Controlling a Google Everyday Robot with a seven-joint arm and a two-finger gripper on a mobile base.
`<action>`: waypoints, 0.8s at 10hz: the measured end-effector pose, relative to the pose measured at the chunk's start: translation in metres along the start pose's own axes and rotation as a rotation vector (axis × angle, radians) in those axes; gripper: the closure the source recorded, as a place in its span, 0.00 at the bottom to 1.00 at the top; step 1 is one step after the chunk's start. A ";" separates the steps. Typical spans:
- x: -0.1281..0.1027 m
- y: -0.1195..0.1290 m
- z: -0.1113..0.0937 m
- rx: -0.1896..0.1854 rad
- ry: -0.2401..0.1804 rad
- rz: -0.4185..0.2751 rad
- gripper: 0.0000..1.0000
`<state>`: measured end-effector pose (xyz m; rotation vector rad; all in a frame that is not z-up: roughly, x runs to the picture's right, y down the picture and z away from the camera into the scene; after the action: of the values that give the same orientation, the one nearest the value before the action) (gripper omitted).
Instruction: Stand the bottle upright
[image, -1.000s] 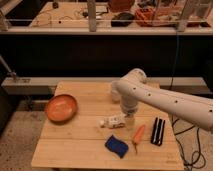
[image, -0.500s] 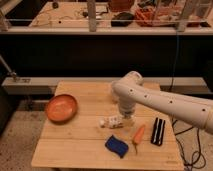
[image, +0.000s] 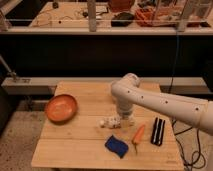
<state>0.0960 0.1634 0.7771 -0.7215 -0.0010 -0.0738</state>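
much of the gripper (image: 124, 119) is hard to make out. it hangs at the end of the arm (image: 150, 100), low over the middle of the table (image: 75, 150). its lower end blends into the pale shapes beneath it, so we cannot tell how wide it stands or whether it holds anything.

the bottle (image: 110, 121) lies on its side at nine o'clock of the gripper, just beside it or touching; we cannot tell which. it is small, whitish and roughly cylindrical, and its cap and label blur together.

the arm is white, smooth and tube-like with a rounded elbow, and it runs off the right edge, so its base is cut off. the table is pale wood in long planks.

a round, shallow orange bowl (image: 61, 107) sits at nine o'clock of the bottle, well apart. a flat blue sponge (image: 116, 146) lies at six o'clock of the bottle. a tapered orange carrot (image: 138, 135) lies at four o'clock of the gripper. just at three o'clock of the carrot is a black thing (image: 158, 131) of two parallel bars, which we cannot identify.
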 end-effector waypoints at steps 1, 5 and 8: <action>-0.001 -0.001 0.002 -0.001 0.000 0.001 0.20; -0.001 -0.004 0.012 -0.016 0.000 0.012 0.20; -0.003 -0.007 0.017 -0.021 -0.003 0.016 0.20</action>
<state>0.0931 0.1694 0.7949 -0.7426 0.0024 -0.0576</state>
